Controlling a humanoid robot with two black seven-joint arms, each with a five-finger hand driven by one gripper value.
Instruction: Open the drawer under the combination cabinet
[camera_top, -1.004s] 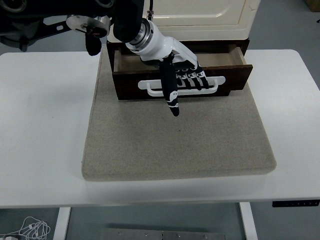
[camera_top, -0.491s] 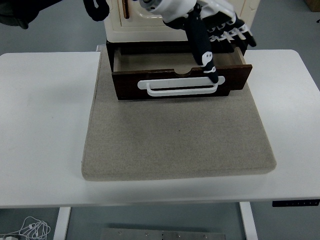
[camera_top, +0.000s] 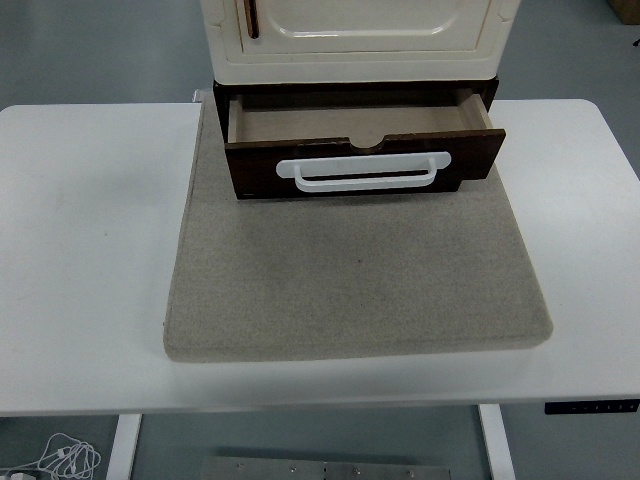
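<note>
Your dark brown wooden drawer with its white loop handle sits pulled out under the cream cabinet, above the grey felt mat. No robot hand is in view, so you cannot tell its state. Any returning arm could knock the drawer shut.

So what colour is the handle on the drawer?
White. The handle stands out against the dark brown drawer front, seen clearly in the head view.

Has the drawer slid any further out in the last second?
No. The drawer front sits at the same spot on the mat, its handle unmoved. Only the hand that was over it is gone from view.
</note>
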